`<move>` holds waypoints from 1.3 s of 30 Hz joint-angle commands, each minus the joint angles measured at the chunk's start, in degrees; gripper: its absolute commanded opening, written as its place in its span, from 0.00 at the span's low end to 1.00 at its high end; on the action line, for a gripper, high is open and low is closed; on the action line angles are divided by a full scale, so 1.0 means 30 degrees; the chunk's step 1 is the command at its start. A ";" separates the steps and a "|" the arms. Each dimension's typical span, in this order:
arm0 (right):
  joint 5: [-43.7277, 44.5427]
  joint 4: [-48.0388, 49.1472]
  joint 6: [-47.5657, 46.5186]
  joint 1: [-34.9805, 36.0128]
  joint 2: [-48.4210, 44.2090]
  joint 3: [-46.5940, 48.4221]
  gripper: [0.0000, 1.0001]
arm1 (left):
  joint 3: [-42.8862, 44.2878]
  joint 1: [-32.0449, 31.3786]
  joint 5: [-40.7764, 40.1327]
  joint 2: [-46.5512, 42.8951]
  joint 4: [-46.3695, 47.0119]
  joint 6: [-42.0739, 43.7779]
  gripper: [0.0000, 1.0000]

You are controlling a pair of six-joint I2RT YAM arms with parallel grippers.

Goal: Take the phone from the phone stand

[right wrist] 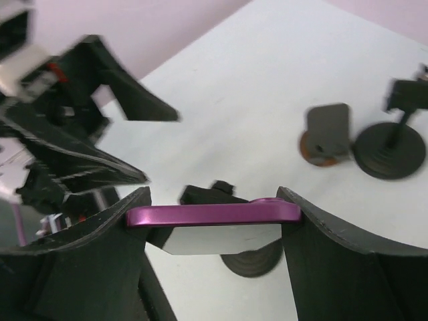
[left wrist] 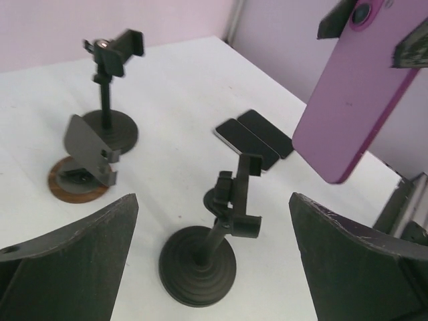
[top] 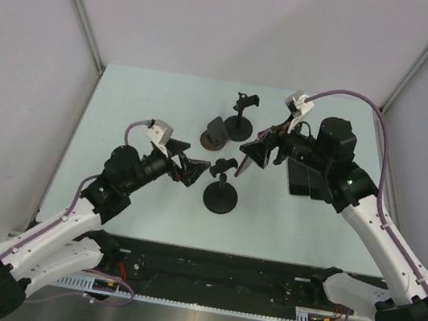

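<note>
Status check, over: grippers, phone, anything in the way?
Left gripper open, empty, beside the black round-based stand. Right gripper shut on the purple slab phone, held clear of the stand. Nothing blocking.

You get bright, even light with only faint, soft shadows. Beyond your right gripper (right wrist: 212, 215), the left gripper (right wrist: 160, 148) smears with blur.
</note>
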 commanded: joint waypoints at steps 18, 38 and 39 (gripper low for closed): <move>0.7158 -0.5891 0.0786 -0.5200 0.5270 0.1039 0.00 | -0.1081 0.0485 -0.8331 -0.5173 -0.3431 0.5366 1.00; 1.3456 -0.9583 -0.0650 -0.2358 1.7518 0.8216 0.00 | -0.1345 0.0573 -0.8156 -0.4880 -0.3343 0.7328 1.00; 1.3515 -0.9583 -0.0591 -0.2328 1.7927 0.8246 0.00 | -0.1345 0.0573 -0.8185 -0.4938 -0.3343 0.7357 1.00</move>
